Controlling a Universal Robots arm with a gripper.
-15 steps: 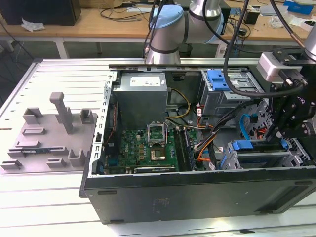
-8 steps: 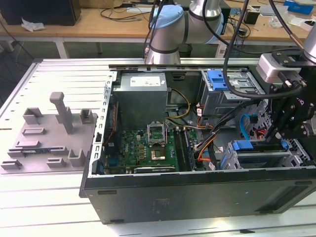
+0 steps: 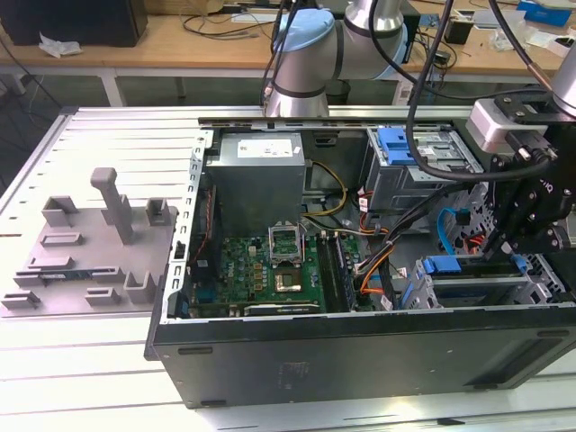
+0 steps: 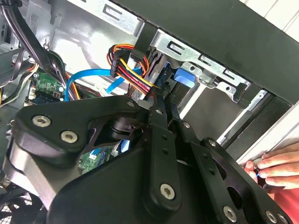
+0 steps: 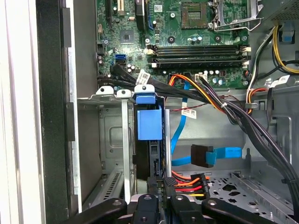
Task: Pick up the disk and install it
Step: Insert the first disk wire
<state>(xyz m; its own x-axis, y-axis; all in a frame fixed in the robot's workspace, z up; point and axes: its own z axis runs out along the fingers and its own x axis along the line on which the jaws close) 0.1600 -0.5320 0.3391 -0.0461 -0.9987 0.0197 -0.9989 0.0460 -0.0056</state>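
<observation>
The disk (image 5: pixel 149 125) stands edge-on in a slot of the metal drive cage (image 5: pixel 105 140) inside the open computer case, its blue carrier tab at the far end. The same blue tab shows in the second wrist view (image 4: pixel 185 77) and in the exterior view (image 3: pixel 441 265). My gripper (image 5: pixel 162 186) hangs over the near end of the disk. Its two black fingers (image 4: pixel 159 112) are pressed almost together, with only a thin gap. Whether the tips touch the disk is hidden. In the exterior view the gripper (image 3: pixel 498 252) reaches down into the cage at the case's right.
A blue data cable (image 5: pixel 219 154) and a red-orange-yellow power plug (image 5: pixel 187 182) lie beside the slot. The motherboard (image 3: pixel 270 270) and grey power supply (image 3: pixel 256 175) fill the case's left. A person's fingers (image 4: pixel 280 165) rest near the case edge. A grey fixture plate (image 3: pixel 90 243) lies outside.
</observation>
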